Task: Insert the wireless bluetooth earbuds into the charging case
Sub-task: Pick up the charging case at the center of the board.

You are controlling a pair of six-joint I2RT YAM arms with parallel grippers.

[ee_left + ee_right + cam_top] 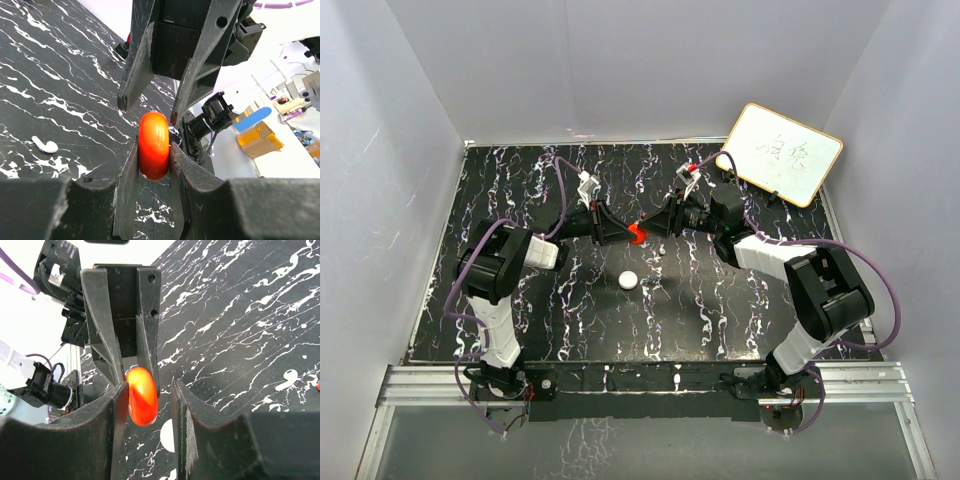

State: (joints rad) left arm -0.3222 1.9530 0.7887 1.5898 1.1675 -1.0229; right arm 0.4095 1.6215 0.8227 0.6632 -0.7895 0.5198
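left hand [154,155] plus right hand [150,392]: two | red round puck [153,145]: one | white round puck [629,280]: one | white earbud-shaped piece [45,145]: one | whiteboard [780,153]: one | red speck [318,385] at view's edge: perhaps one, badly cropped

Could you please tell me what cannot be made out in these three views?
- Red puck, gripped by the left tool: edge-on in both wrist views, tiny from above, so contents unseen.
- Red speck: cut by the right wrist view's right edge.
- White puck: partly behind a finger of the right tool.
- Whiteboard writing: too faint from above.
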